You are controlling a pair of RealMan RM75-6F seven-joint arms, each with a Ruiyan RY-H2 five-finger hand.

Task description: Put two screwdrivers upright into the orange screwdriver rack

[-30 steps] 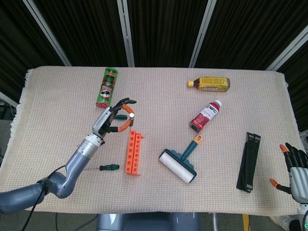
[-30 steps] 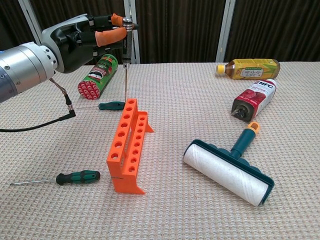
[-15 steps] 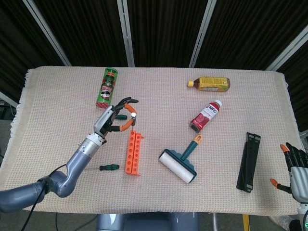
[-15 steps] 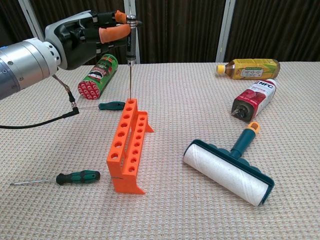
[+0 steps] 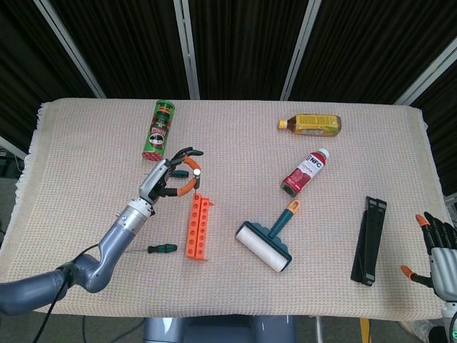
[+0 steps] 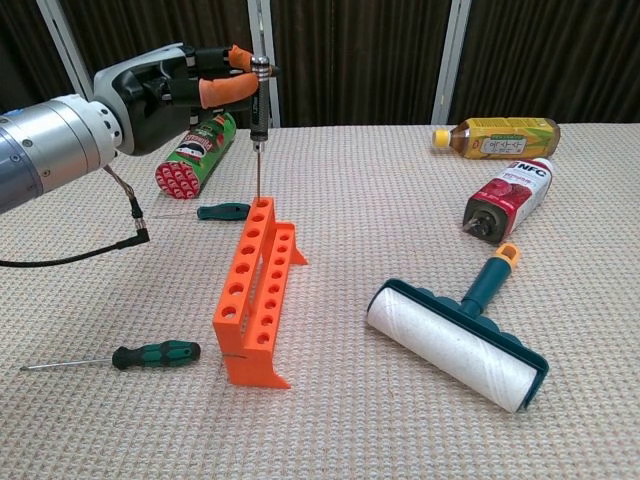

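The left hand [image 6: 185,85] pinches a light, stiff screwdriver [image 6: 257,105] by its slim handle, upright over the rack [image 6: 258,290]; right hand [image 5: 439,250] is spread, holding nothing.

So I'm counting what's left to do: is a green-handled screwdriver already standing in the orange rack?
No, both green-handled screwdrivers lie flat on the cloth beside the orange rack.

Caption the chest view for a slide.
Left hand holds a screwdriver upright, tip at the orange rack.
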